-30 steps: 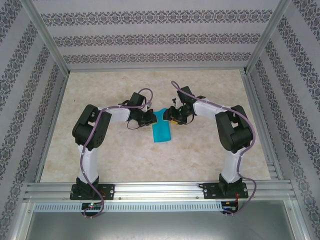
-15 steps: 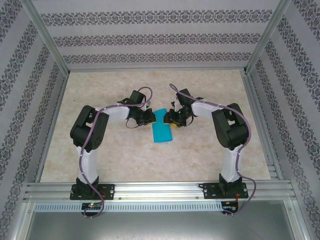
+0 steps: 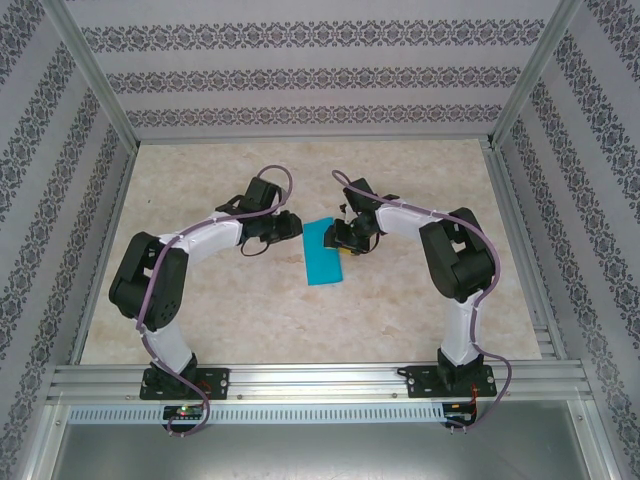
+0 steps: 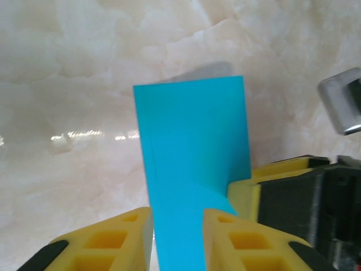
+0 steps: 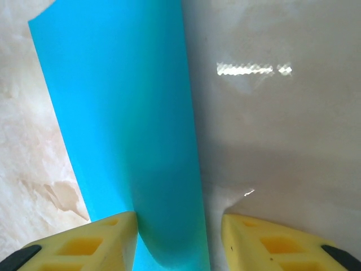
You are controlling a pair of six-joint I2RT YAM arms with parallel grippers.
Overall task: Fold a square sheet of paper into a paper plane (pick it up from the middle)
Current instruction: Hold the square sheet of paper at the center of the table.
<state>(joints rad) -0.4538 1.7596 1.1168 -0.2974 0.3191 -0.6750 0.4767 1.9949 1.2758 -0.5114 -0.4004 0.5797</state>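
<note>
A cyan-blue paper sheet [image 3: 323, 254], already folded to a narrow rectangle, lies flat on the marble-patterned beige counter [image 3: 250, 310] a little above the centre of the top view. Its long axis runs from top to bottom of the frame, leaning slightly, so it points away from the arm bases. Both arms meet at its upper end. The left end effector [image 3: 291, 226] stands just beside the upper left corner, and the right end effector [image 3: 341, 240] sits over the upper right edge, so I judge the right one a bit nearer. In the left wrist view the sheet [image 4: 192, 141] runs straight away between the yellow foam fingers [image 4: 127, 234], which are a little apart and, as far as I can see, do not pinch it. In the right wrist view the jaws of the right end effector [image 5: 177, 226] are wide apart. The sheet [image 5: 118, 113] passes between them close to the left finger, with bare counter on the other side, so nothing is gripped. The coming move probably needs the fingers to work across the upper short edge. I can read no brand, label or writing on the paper or the fingers.
</note>
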